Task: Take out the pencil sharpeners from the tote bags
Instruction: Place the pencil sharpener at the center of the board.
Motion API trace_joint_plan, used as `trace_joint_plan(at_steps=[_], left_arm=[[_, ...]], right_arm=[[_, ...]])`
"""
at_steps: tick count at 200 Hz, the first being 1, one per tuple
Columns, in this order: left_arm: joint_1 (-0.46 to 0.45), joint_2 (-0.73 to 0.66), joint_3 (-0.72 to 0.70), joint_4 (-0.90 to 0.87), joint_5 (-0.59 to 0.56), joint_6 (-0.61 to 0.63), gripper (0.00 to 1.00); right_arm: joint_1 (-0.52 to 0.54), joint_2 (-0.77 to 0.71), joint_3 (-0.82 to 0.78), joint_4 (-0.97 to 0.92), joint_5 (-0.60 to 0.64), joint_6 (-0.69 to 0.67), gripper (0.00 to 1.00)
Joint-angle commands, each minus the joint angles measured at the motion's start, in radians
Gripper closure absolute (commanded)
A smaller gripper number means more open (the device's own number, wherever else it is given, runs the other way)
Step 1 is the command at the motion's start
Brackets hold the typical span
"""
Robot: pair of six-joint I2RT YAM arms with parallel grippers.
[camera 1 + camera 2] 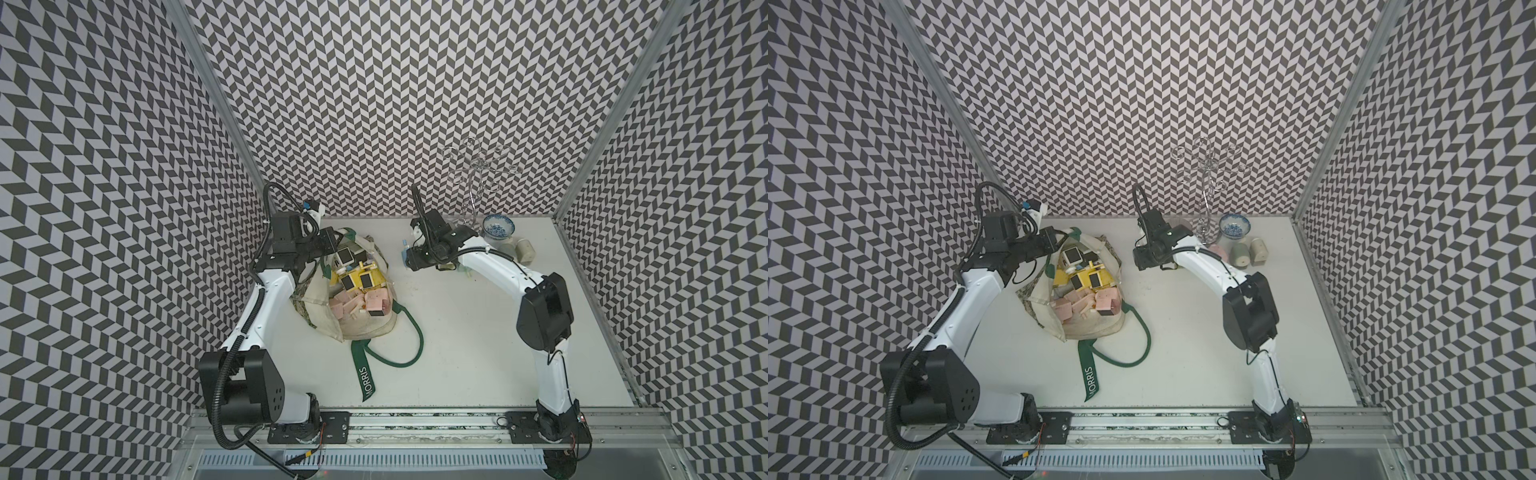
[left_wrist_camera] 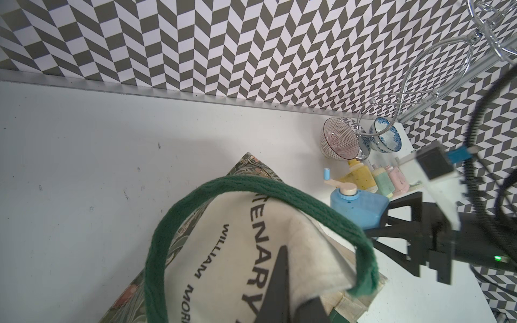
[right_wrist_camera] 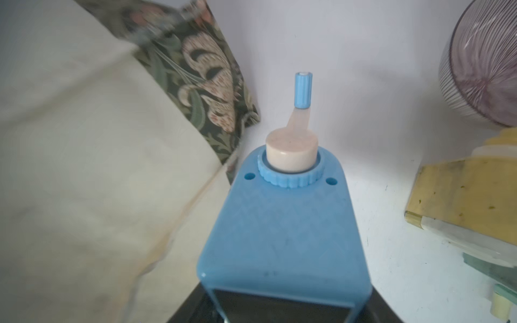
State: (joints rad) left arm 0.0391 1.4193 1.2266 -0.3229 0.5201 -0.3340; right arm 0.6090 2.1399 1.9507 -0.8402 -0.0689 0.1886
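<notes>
Right hand [image 1: 409, 257] clamped on a blue pencil sharpener [image 3: 282, 237], crank end pointing away from it, just outside the tote bag [image 1: 361, 328]. Left hand [image 1: 336, 248] pinched shut on the bag's rim. Many other sharpeners [image 1: 357, 286] lie inside, nearer that arm.

Blue pencil sharpener [image 3: 279, 237] in close-up, apparently gripped, cream tote bag [image 3: 84, 167] beside, striped bowl [image 3: 484, 70] near
</notes>
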Motion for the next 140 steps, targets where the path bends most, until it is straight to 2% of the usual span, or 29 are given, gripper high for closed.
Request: trace_joint_plan(at_steps=[1, 35, 75, 140], left_arm=[[0.003, -0.045, 0.018, 0.049, 0.023, 0.000, 1.00], [0.002, -0.043, 0.019, 0.050, 0.024, -0.001, 1.00], [0.004, -0.043, 0.018, 0.050, 0.025, -0.002, 1.00], [0.002, -0.044, 0.017, 0.049, 0.023, 0.000, 1.00]], right_arm=[[-0.025, 0.049, 0.095, -0.116, 0.049, -0.018, 0.54], [-0.042, 0.141, 0.189, -0.203, 0.094, -0.033, 0.52], [-0.058, 0.155, 0.192, -0.213, 0.127, -0.026, 0.50], [-0.080, 0.195, 0.250, -0.224, 0.106, -0.033, 0.42]])
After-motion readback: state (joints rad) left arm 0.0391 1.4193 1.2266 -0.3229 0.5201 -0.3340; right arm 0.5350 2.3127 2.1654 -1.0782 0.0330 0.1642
